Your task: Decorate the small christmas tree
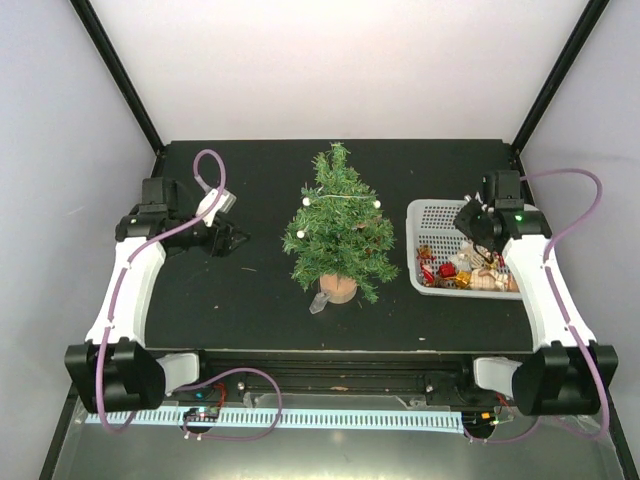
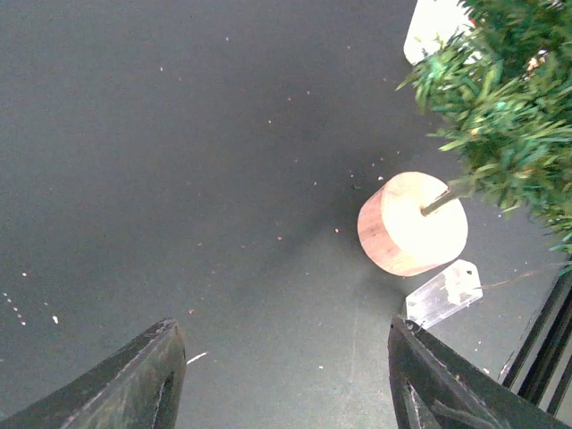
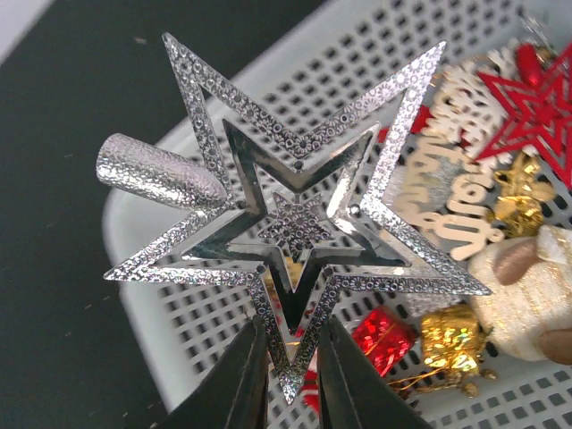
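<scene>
The small christmas tree (image 1: 338, 228) stands mid-table on its round tan wooden base (image 1: 338, 288), with a string of white beads on it. Its base (image 2: 413, 223) and lower branches (image 2: 509, 98) show in the left wrist view. My left gripper (image 1: 232, 240) is open and empty, left of the tree, well above the black table. My right gripper (image 3: 290, 375) is shut on one point of a silver star tree-topper (image 3: 299, 214), held above the white basket (image 3: 170, 295). In the top view the right gripper (image 1: 473, 220) hovers over the basket (image 1: 425, 212).
The basket holds several ornaments: a red star (image 3: 536, 103), gold and red gift boxes (image 3: 451, 338), a wooden word piece (image 3: 451, 192). A clear plastic tag (image 2: 444, 293) lies by the tree base. The table's front rail (image 1: 330, 352) runs along the near edge.
</scene>
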`<act>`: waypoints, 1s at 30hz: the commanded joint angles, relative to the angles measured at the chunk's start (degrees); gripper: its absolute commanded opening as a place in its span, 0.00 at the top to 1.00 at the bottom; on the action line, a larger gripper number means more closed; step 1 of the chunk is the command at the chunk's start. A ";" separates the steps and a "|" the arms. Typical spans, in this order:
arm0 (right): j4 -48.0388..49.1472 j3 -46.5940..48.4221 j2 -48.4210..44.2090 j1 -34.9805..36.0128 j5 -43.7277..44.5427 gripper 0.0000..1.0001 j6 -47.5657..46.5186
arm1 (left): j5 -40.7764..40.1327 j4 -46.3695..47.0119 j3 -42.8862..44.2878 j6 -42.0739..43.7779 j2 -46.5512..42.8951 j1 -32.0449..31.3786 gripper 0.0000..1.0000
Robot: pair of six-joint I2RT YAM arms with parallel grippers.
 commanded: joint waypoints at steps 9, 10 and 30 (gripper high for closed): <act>-4.75 6.97 -15.86 14.64 8.27 0.82 -6.28 | 0.72 -6.33 8.75 1.57 -9.08 -1.25 0.36; -4.85 7.05 -16.95 15.60 8.47 0.81 -6.62 | 1.10 -6.67 9.26 1.44 -9.72 -1.41 0.36; -2.28 9.67 -29.51 32.08 2.19 0.80 -14.74 | -0.55 -12.68 20.76 -2.79 -16.49 -18.20 0.34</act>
